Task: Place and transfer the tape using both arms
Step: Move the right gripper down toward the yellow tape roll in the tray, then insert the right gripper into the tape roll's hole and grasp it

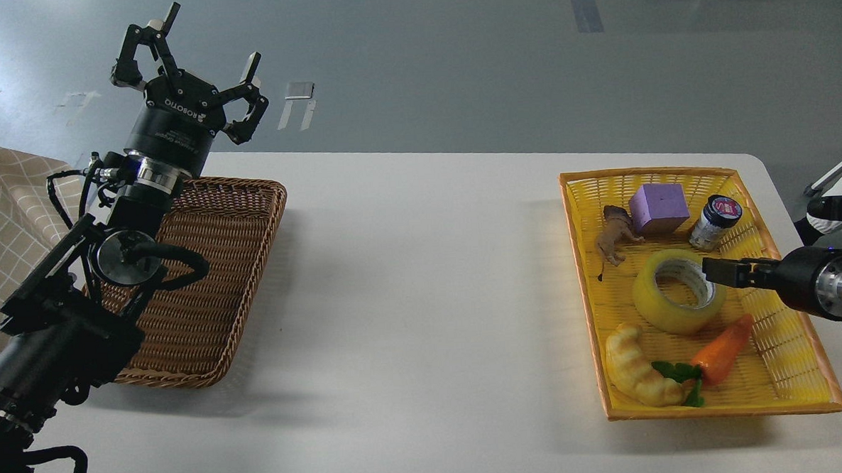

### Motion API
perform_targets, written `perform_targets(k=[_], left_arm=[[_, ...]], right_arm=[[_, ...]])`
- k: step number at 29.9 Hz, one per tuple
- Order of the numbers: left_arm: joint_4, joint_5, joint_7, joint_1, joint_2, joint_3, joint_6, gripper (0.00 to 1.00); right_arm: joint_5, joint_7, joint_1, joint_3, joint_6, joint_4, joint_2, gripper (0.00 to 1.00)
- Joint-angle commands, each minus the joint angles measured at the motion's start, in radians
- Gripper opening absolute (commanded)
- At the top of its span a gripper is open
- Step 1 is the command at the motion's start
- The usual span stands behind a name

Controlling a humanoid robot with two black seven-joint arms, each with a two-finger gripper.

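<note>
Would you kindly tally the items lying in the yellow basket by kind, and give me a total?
Tape roll: 1, the tape
Toy foods: 2, the croissant and the carrot
Toy animal: 1, the brown figure
Block: 1, the purple block
Jar: 1, the small dark jar
Total: 6 in the yellow basket

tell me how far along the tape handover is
Early stage. Nothing looks done: the tape still sits in the yellow basket beside the croissant toy and carrot. In hand: the right gripper is at the roll's rim, though whether it has gripped is unclear. Left: lifting the roll, passing it to the left gripper, which is raised and open above the brown basket, then placing it.
</note>
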Motion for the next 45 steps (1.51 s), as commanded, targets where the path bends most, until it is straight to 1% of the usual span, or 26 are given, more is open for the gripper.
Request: perform_targets(k=[1, 3, 4, 5, 6, 10, 12, 13, 14, 19, 20, 21, 25, 29, 31, 32, 33, 39, 41, 43, 45], left_arm=[[0.000, 0.000, 0.000, 0.000, -0.002, 0.002, 0.000, 0.99], [0.000, 0.000, 0.000, 0.000, -0.002, 0.002, 0.000, 0.99], [0.000, 0.000, 0.000, 0.000, -0.002, 0.000, 0.000, 0.99], [0.000, 0.000, 0.000, 0.000, 0.000, 0.000, 0.000, 0.99], [0.000, 0.000, 0.000, 0.000, 0.000, 0.000, 0.000, 0.99], [0.000, 0.000, 0.000, 0.002, 0.000, 0.002, 0.000, 0.99], [0.000, 0.000, 0.000, 0.005, -0.002, 0.002, 0.000, 0.99], [0.000, 0.000, 0.000, 0.006, -0.002, 0.002, 0.000, 0.99], [0.000, 0.000, 0.000, 0.008, -0.002, 0.002, 0.000, 0.99], [0.000, 0.000, 0.000, 0.008, -0.002, 0.002, 0.000, 0.99], [0.000, 0.000, 0.000, 0.008, -0.002, 0.002, 0.000, 0.99], [0.000, 0.000, 0.000, 0.008, -0.002, 0.002, 0.000, 0.99], [0.000, 0.000, 0.000, 0.008, -0.002, 0.002, 0.000, 0.99], [0.000, 0.000, 0.000, 0.008, -0.002, 0.002, 0.000, 0.99], [0.000, 0.000, 0.000, 0.008, -0.002, 0.002, 0.000, 0.99], [0.000, 0.000, 0.000, 0.008, -0.002, 0.000, 0.000, 0.99], [0.000, 0.000, 0.000, 0.008, -0.002, 0.000, 0.000, 0.99], [0.000, 0.000, 0.000, 0.008, -0.002, 0.000, 0.000, 0.99], [0.000, 0.000, 0.000, 0.008, -0.002, 0.000, 0.000, 0.99], [0.000, 0.000, 0.000, 0.008, -0.002, 0.002, 0.000, 0.99], [0.000, 0.000, 0.000, 0.008, -0.002, 0.002, 0.000, 0.99]], right_arm=[[-0.017, 0.000, 0.000, -0.002, 0.000, -0.030, 0.027, 0.79], [-0.019, 0.000, 0.000, -0.004, 0.000, -0.036, 0.029, 0.78], [-0.019, 0.000, 0.000, -0.004, 0.000, -0.038, 0.036, 0.75], [-0.019, 0.000, 0.000, -0.004, 0.000, -0.041, 0.041, 0.70], [-0.019, 0.000, 0.000, -0.004, 0.000, -0.042, 0.043, 0.70], [-0.019, 0.000, 0.002, -0.014, 0.000, -0.053, 0.058, 0.60], [-0.019, 0.000, 0.003, -0.019, 0.000, -0.051, 0.059, 0.57], [-0.017, 0.000, 0.003, -0.021, 0.000, -0.051, 0.059, 0.51], [-0.017, 0.000, 0.003, -0.022, 0.000, -0.053, 0.059, 0.49], [-0.016, 0.001, 0.005, -0.024, 0.000, -0.051, 0.059, 0.47], [-0.016, 0.001, 0.005, -0.024, 0.000, -0.051, 0.059, 0.44], [-0.016, 0.001, 0.005, -0.025, 0.000, -0.051, 0.059, 0.39], [-0.016, 0.000, 0.003, -0.025, 0.000, -0.053, 0.059, 0.33], [-0.014, 0.000, 0.005, -0.033, 0.000, -0.053, 0.059, 0.19], [-0.014, 0.000, 0.011, -0.047, 0.000, -0.054, 0.058, 0.15], [-0.013, 0.000, 0.012, -0.048, 0.000, -0.053, 0.056, 0.05], [-0.013, 0.000, 0.012, -0.048, 0.000, -0.053, 0.055, 0.00], [-0.005, 0.001, 0.044, -0.042, 0.000, -0.038, 0.047, 0.00], [-0.002, 0.001, 0.093, -0.042, 0.000, -0.018, 0.043, 0.00], [0.003, 0.001, 0.130, -0.041, 0.000, 0.004, 0.027, 0.00], [0.015, 0.004, 0.182, -0.028, 0.000, 0.059, -0.019, 0.00]])
